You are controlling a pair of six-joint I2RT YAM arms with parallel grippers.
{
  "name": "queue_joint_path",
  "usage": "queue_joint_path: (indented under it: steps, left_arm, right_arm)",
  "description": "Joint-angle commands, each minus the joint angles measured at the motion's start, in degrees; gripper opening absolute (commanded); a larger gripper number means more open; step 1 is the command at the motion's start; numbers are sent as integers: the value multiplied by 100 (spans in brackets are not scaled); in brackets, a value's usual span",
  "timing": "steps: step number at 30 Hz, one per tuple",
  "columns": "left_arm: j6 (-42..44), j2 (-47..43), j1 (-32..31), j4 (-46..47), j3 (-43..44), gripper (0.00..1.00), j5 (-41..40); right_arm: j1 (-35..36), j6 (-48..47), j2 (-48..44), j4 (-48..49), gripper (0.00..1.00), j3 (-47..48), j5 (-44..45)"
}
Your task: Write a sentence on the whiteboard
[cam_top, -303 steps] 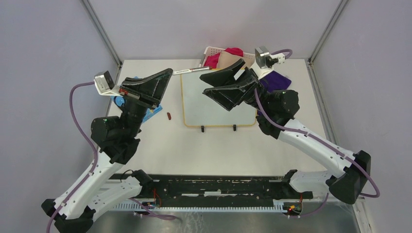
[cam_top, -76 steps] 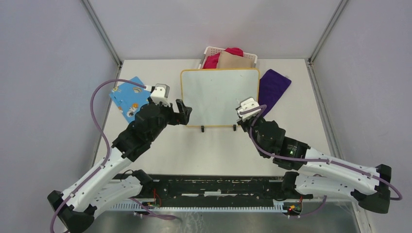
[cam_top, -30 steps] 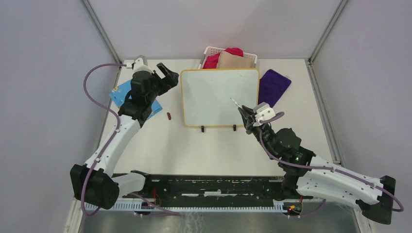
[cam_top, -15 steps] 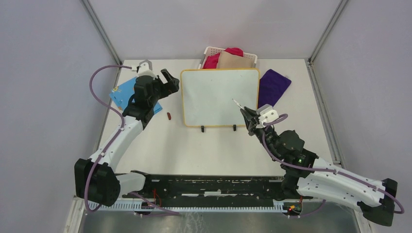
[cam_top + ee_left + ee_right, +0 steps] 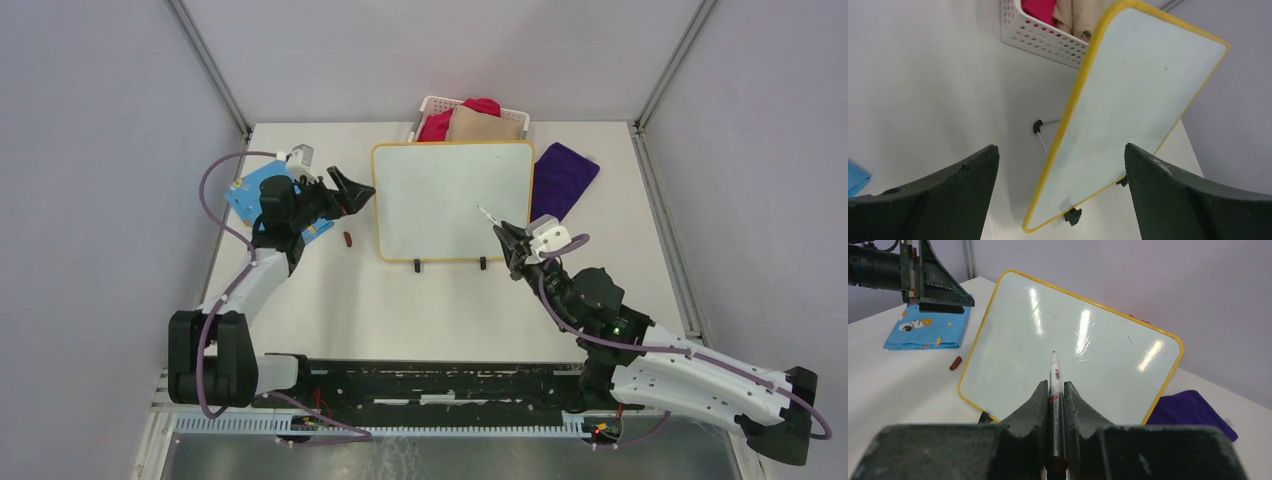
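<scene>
The whiteboard [image 5: 440,190] with its yellow rim stands propped on black feet at the middle of the table; its face is blank and no sentence shows on it. My right gripper [image 5: 506,238] is shut on a white marker [image 5: 487,216] near the board's lower right. In the right wrist view the marker [image 5: 1053,371] sits between the jaws of the right gripper [image 5: 1053,386], tip toward the whiteboard [image 5: 1013,340], just short of it. My left gripper [image 5: 358,194] is open beside the board's left edge. In the left wrist view the left gripper [image 5: 1060,147] frames the whiteboard [image 5: 1138,95].
A white basket [image 5: 432,103] with red and beige cloths stands behind the board. A purple cloth [image 5: 563,178] lies to its right, a blue patterned sheet [image 5: 252,196] to its left. A small red-brown cap [image 5: 348,239] lies near the board's lower left corner.
The left arm has drawn in and dropped, carrying its open gripper down along the board's left edge. The right gripper with the marker has shifted slightly right.
</scene>
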Motion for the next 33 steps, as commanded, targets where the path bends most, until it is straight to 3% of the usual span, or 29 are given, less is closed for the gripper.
queue_joint_path:
  steps: [1, 5, 8, 12, 26, 28, 33]
  left_arm:
    - [-33, 202, -24, 1417, -274, 100, 1242]
    - [102, 824, -6, 1872, -200, 100, 1974]
    - [17, 1250, 65, 2225, -161, 94, 2350]
    - [-491, 1615, 244, 3319, -415, 90, 2646]
    - [-1022, 2702, 161, 4992, -592, 77, 3326]
    - [-826, 2740, 74, 4830, -582, 75, 3326]
    - [480, 2667, -227, 3230, -410, 74, 3134]
  right_arm:
    - [-15, 72, 43, 166, 0, 28, -57]
    - [-12, 86, 71, 136, 0, 47, -71]
    - [-12, 124, 50, 87, 0, 68, -78]
    - [-12, 152, 1, -1, 0, 74, -86]
    - [-13, 108, 149, -28, 0, 182, -78]
    - [-12, 123, 170, -23, 0, 186, -77]
    - [-10, 150, 273, -6, 0, 219, -93]
